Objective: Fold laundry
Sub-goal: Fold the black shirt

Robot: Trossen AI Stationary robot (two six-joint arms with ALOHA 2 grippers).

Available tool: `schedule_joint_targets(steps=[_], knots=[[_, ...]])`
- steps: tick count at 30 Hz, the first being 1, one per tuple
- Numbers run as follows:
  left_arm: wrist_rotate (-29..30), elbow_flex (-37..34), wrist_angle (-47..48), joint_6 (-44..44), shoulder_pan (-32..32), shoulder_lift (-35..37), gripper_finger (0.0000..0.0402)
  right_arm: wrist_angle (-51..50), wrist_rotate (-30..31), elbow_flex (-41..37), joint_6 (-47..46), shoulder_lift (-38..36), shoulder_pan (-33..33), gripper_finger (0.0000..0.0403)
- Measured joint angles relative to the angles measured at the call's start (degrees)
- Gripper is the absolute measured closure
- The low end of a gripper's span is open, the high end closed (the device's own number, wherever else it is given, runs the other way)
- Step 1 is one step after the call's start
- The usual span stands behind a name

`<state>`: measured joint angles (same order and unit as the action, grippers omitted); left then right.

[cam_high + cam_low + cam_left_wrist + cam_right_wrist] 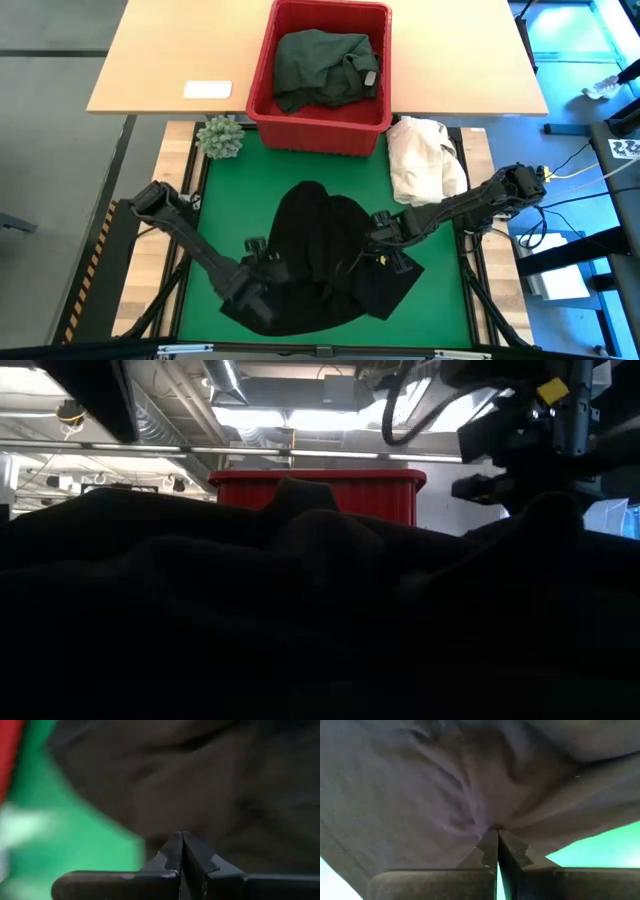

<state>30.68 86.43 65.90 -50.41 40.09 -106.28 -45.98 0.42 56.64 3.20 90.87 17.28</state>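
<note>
Black garment (325,250) bunched on green mat (220,210) | right gripper (497,837) pinching its fold; left gripper (181,842) closed at its edge, hold unclear | risk: thin pinch slips, fold collapses.

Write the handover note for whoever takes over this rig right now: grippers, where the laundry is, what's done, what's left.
Left gripper: shut, at the left side of the black garment; no cloth visible between its tips.
Right gripper: shut on the black garment's right side, fabric bunched at its tips.
The black garment lies crumpled on the green mat, not folded.
A dark green garment waits in the red basket.
Nothing looks folded yet; both garments and the cream one at the mat's right are left.
</note>
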Motion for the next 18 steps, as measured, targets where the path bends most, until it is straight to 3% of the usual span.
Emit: schedule_joint_targets(steps=[7,10,18], knots=[[-0.2,-1.5,-22.3,3.1,4.2,-2.7,0.0401,5.4,3.5,0.0,0.3,-2.8,0.0,0.04],[-1.6,-1.6,-25.0,3.1,4.6,-5.2,0.0401,10.8,6.2,0.0,3.0,-2.3,-0.4,0.04],[-7.6,-1.6,-29.3,3.3,3.9,-11.8,0.0401,16.5,4.1,0.0,6.1,0.7,-6.7,0.0402]])
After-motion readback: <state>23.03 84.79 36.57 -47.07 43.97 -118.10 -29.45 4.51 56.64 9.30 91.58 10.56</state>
